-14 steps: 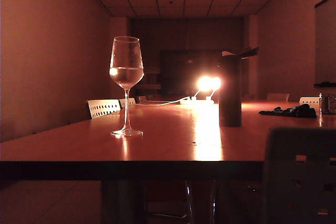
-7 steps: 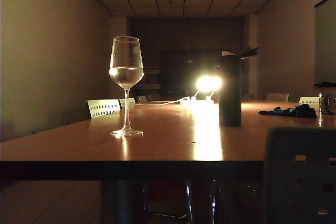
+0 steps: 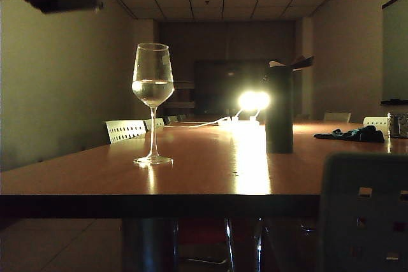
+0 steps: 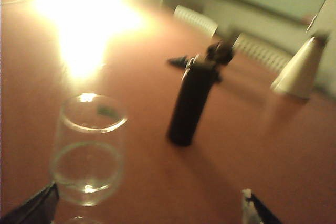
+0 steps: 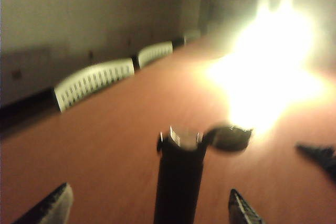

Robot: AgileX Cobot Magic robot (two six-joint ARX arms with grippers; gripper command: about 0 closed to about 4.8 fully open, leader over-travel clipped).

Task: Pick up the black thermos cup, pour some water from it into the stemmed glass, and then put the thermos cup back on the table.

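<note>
While the room lies dim, the exterior view is filled by the long tabletop (image 3: 210, 170), seen from its near edge. The stemmed glass (image 3: 153, 103) is seen upright toward the left side edge, partly filled with clear liquid. The black thermos cup (image 3: 279, 109) stands upright farther back and toward the right side, well apart from the glass, with its flip lid jutting out at the top. A bright lamp (image 3: 253, 101) glares at the far end, and a dark cloth (image 3: 352, 135) lies near the right side edge. Two dark blurred shapes are seen in the upper corners; which tool is which cannot be told there, nor how either stands.

From the left wrist view, the left tool (image 4: 147, 208) is shown released, its two fingertips spread wide and nothing between them. It hangs above the stemmed glass (image 4: 89, 148), whose open rim is seen from above. The black thermos cup (image 4: 191, 100) stands beyond it, apart from the glass.

From the right wrist view, the right tool (image 5: 144, 208) is likewise shown released, its fingertips wide apart to either side of the black thermos cup (image 5: 178, 182) but not touching it. White chair backs (image 5: 94, 82) are lined along the far side edge.
</note>
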